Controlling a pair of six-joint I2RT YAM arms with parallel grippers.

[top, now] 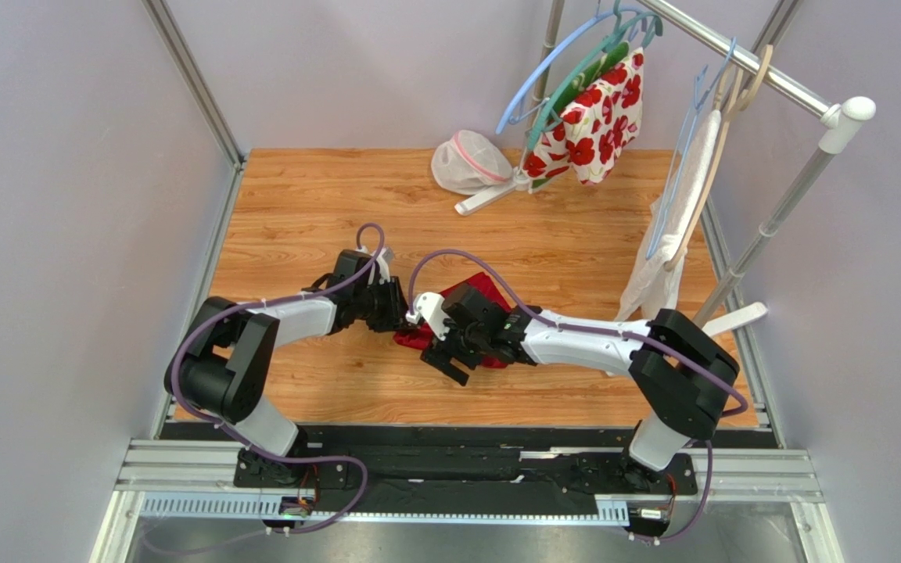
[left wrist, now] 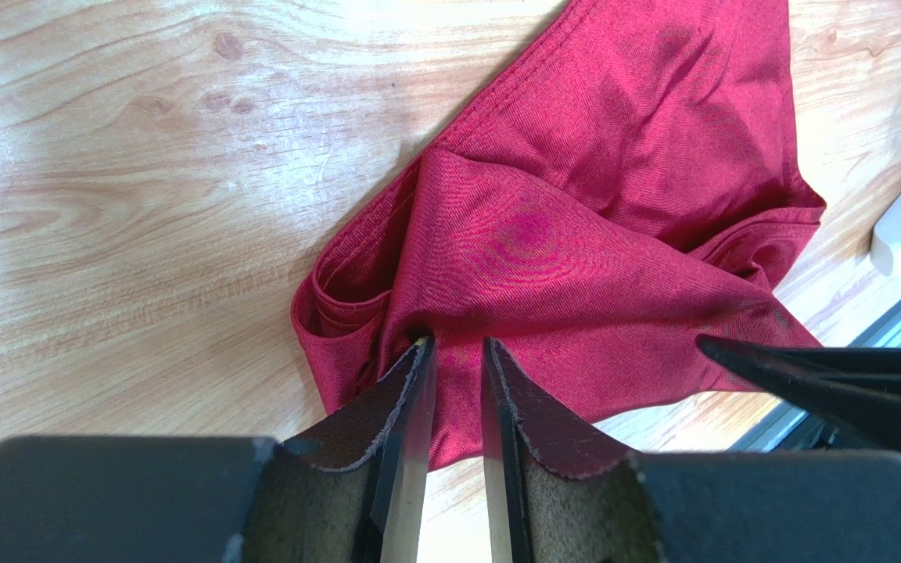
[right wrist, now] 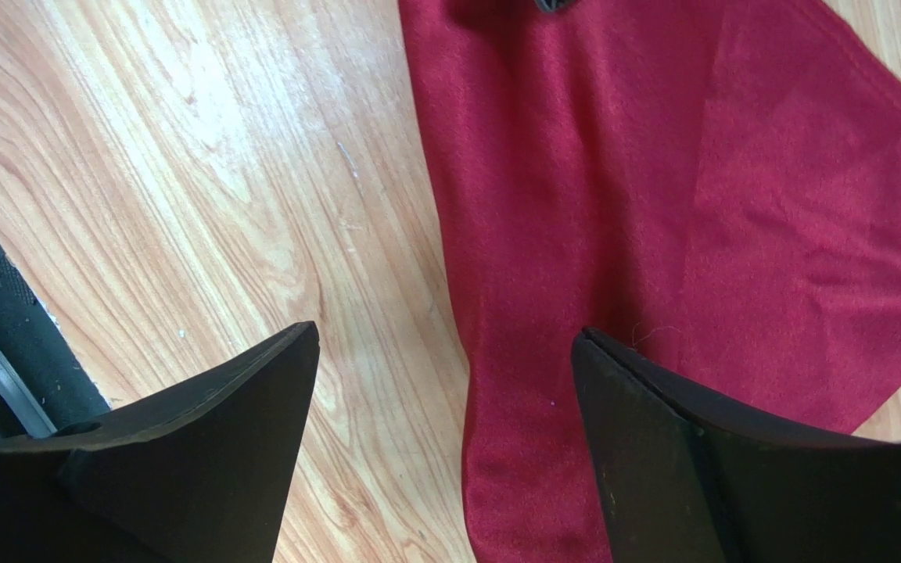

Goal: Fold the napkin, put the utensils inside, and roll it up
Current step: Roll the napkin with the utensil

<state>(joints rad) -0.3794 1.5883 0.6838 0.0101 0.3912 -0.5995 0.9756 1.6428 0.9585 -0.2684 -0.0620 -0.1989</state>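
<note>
The dark red napkin point(top: 485, 293) lies crumpled on the wooden table, mostly hidden under both grippers in the top view. In the left wrist view the napkin point(left wrist: 608, 223) shows loose folds and a rolled hem at its left. My left gripper point(left wrist: 458, 343) has its jaws a narrow gap apart, tips resting on the cloth, with wood showing through the gap. My right gripper point(right wrist: 444, 352) is wide open low over the napkin point(right wrist: 702, 211), one finger above bare wood, the other above the cloth. The utensils are out of view.
A clothes rack point(top: 773, 82) stands at the back right with hangers, a white cloth with red flowers point(top: 590, 117) and a white towel point(top: 667, 258). A mesh laundry bag point(top: 467, 164) lies at the back. The black rail point(top: 467, 440) runs along the near edge.
</note>
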